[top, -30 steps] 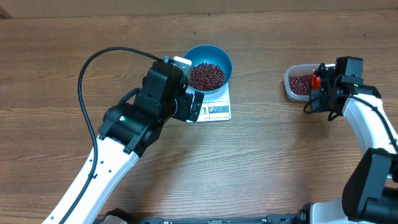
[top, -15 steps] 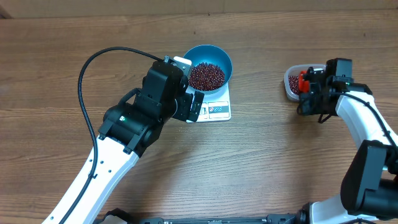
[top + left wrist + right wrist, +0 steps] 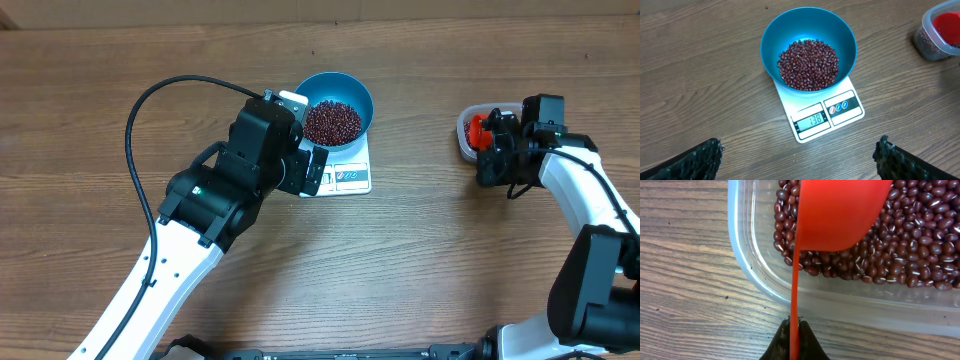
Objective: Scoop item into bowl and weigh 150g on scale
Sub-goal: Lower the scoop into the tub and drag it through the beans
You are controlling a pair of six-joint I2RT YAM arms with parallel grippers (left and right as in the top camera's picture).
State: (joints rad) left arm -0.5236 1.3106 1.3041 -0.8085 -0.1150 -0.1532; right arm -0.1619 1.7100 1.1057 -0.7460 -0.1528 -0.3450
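blue bowl (image 3: 775,35) of beans (image 3: 807,65) sitting on the white scale (image 3: 790,102), left gripper (image 3: 797,157) spread wide and empty beside it, right gripper (image 3: 795,345) clenched on the handle of the red scoop (image 3: 840,210), its cup over the clear tub (image 3: 755,275)

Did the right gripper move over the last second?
Yes. The right gripper, holding the red scoop, shifted toward the scale, now covering most of the clear tub.

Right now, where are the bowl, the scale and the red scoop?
bowl (image 3: 807,22), left wrist view, on its bare blue inner wall.
scale (image 3: 810,120), left wrist view, on its display.
scoop (image 3: 840,210), right wrist view, on the outside of its red cup.
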